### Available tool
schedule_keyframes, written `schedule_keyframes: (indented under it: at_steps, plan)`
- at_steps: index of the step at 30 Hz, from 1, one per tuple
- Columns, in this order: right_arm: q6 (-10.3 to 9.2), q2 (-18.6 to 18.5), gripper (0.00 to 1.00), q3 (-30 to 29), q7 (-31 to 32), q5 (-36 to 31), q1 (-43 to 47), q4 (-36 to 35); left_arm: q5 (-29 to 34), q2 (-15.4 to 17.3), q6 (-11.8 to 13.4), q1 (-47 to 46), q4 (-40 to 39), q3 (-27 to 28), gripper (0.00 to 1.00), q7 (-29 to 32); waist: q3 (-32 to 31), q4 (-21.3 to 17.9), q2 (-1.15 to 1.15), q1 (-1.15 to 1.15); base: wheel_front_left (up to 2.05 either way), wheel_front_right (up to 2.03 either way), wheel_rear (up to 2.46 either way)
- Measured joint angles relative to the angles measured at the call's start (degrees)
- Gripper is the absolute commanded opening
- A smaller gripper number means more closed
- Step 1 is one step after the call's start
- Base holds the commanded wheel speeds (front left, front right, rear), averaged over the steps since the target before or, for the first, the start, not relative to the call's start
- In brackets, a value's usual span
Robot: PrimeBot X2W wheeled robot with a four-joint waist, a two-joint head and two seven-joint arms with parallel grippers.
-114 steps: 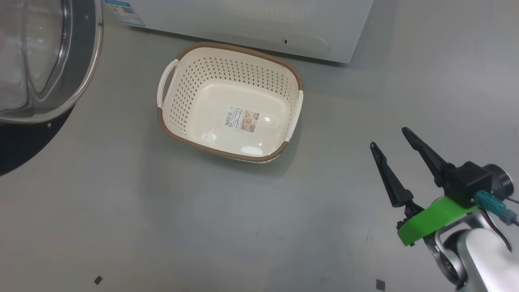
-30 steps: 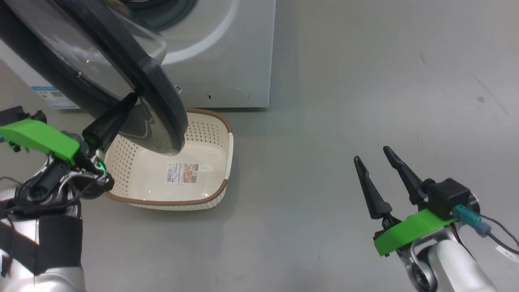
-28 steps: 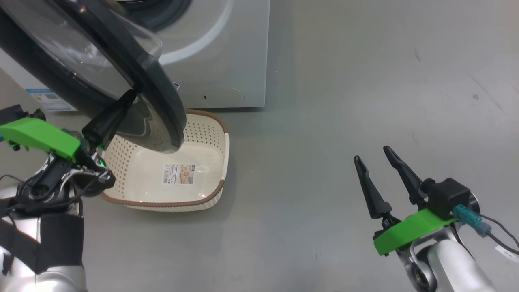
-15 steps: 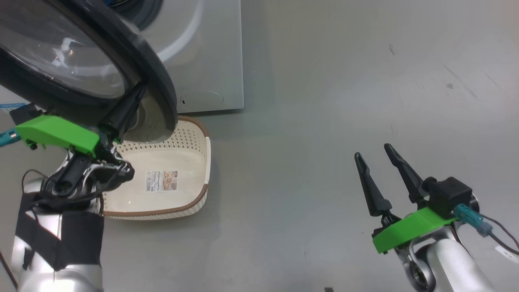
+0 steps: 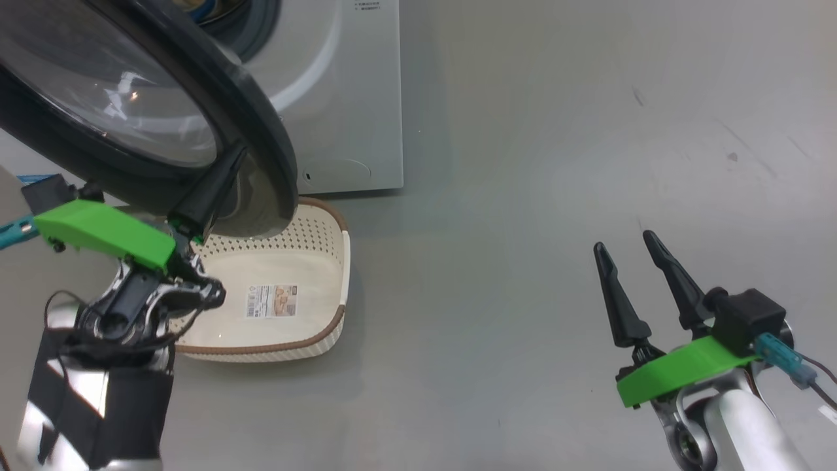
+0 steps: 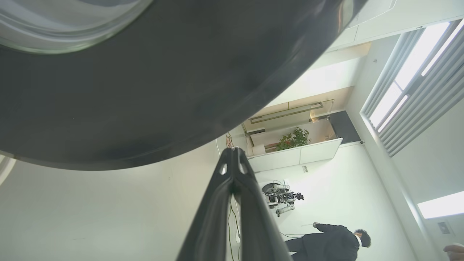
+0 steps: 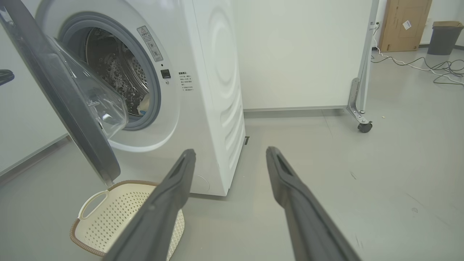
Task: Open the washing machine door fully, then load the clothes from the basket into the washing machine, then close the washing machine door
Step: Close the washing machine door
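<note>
Swung partway closed, washing machine door [image 5: 131, 98] meets pressed-together left gripper [image 5: 237, 156]; right gripper [image 5: 624, 242] spread.

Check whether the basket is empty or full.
Empty: the basket shows a bare cream floor with just its label sticker.

Door [image 5: 263, 127] (cropped left) covers basket's [image 5: 315, 229] far rim.

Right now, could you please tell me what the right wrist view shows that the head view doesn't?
Right wrist view adds: the steel drum, a wheeled partition, a cardboard box, a bin and floor cables. Head view adds: the left gripper, fingers shut, by the door and its black rim, and the sticker on the floor of the basket. Both: the washing machine, its part-open door, the basket and the right gripper, fingers open.
</note>
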Motion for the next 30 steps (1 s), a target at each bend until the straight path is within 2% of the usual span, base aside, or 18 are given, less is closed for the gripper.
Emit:
schedule_keyframes:
  at_steps: [8, 16, 19, 22, 26, 30]
  plan:
    - [0.0, 0.3, 1.0, -1.7, 0.0, 1.2, 3.5, -3.8, 7.8, 7.0, 0.0, 10.6, -9.5, -6.1, 0.0, -10.9, -3.6, 1.5, 0.0, -0.01, 0.0, 0.0, 0.0]
    - [0.0, 0.3, 1.0, -1.5, 0.0, 1.2, 6.2, -5.2, 18.7, 15.9, 0.0, 18.7, -12.8, -14.3, 0.0, -28.9, -7.5, 3.7, 0.0, -0.01, 0.0, 0.0, 0.0]
    - [0.0, 0.3, 1.0, -1.5, 0.0, 1.2, 7.1, -5.9, 23.1, 17.9, 0.0, 21.0, -12.4, -16.9, 0.0, -35.7, -8.7, 4.3, 0.0, -0.01, 0.0, 0.0, 0.0]
    - [0.0, 0.3, 1.0, -1.5, 0.0, 1.2, 8.0, -6.1, 27.9, 18.9, 0.0, 22.8, -10.9, -18.6, 0.0, -39.8, -9.7, 4.9, 0.0, -0.01, 0.0, 0.0, 0.0]
    - [0.0, 0.1, 1.0, -1.3, 0.0, 1.3, 9.6, -6.5, 34.3, 18.9, 0.0, 24.7, -10.2, -18.5, 0.0, -41.4, -10.6, 5.8, 0.0, -0.01, 0.0, 0.0, 0.0]
    - [0.0, 0.0, 1.0, -1.2, 0.0, 1.3, 9.7, -6.7, 42.4, 16.9, 0.0, 26.2, -10.5, -16.6, 0.0, -41.4, -11.0, 6.3, 0.0, -0.01, 0.0, 0.0, 0.0]
